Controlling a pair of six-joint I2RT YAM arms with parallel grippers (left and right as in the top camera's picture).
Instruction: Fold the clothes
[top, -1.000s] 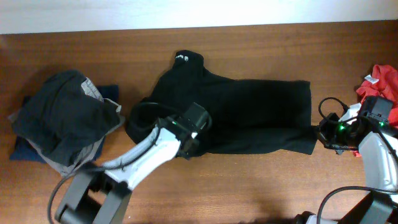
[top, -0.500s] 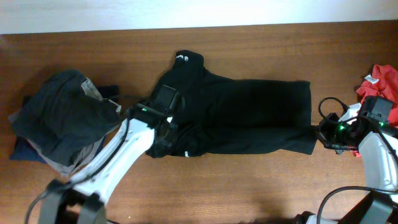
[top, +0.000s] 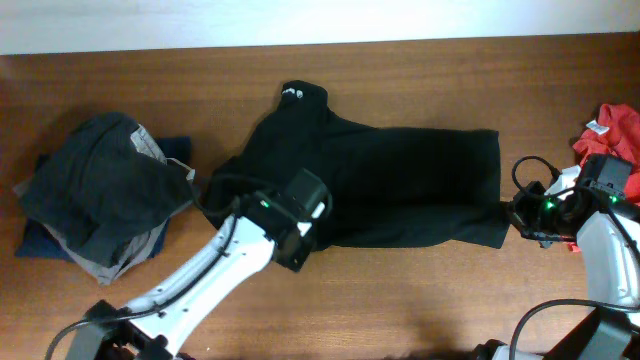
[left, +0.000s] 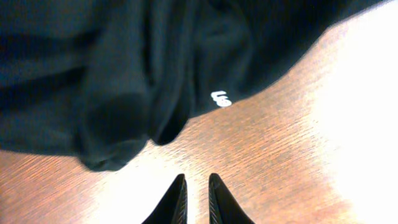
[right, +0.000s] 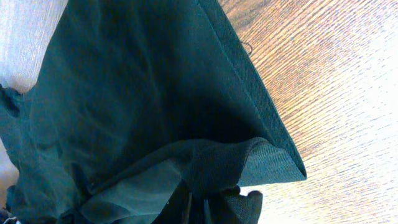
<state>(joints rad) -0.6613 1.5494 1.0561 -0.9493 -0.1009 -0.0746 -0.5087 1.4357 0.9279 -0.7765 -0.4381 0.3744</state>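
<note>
A black garment lies spread across the middle of the wooden table. My left gripper hovers at its lower left hem. In the left wrist view its fingers are nearly together and empty over bare wood, just short of the bunched black fabric with a small white logo. My right gripper is shut on the garment's lower right corner. In the right wrist view the fingers pinch folded black cloth.
A pile of dark grey and blue clothes sits at the left. A red garment lies at the far right edge, behind my right arm. Bare wood runs along the table's front.
My left arm swung left to the garment's left edge, then came back right and down to the lower hem. The right gripper has held still on the corner.
</note>
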